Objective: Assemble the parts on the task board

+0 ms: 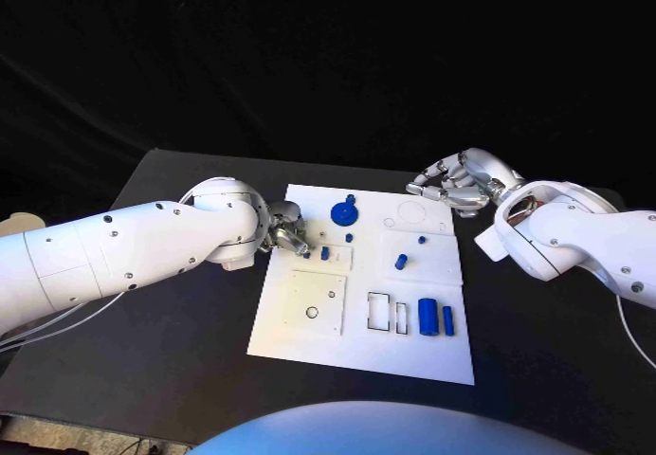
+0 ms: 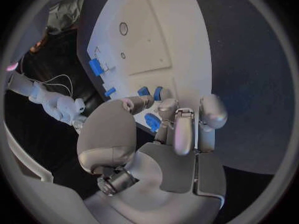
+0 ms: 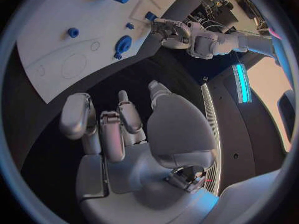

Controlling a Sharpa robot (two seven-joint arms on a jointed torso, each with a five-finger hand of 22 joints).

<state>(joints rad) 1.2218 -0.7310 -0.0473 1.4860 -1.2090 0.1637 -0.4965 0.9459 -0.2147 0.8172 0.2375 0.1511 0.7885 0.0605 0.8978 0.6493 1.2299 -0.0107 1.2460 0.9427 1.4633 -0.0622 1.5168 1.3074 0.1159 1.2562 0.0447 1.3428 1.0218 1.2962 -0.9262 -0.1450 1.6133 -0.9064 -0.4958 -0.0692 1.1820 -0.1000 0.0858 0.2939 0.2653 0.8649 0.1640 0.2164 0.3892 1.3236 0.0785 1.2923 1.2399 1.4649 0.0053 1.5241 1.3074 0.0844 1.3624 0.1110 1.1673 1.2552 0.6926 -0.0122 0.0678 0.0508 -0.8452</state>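
Small blue peg (image 1: 324,253), on the task board (image 1: 308,351) at ten o'clock beside the left hand (image 1: 284,234), fingers curled, grasp indeterminable; judged light, rigid, slippery, best pinched at the sides; right hand (image 1: 463,184) loosely curled, holding nothing.

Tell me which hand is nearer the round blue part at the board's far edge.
Left. The left hand is over the task board's left edge, just beside the round blue part. The right hand hovers off the board's far right corner, farther away.
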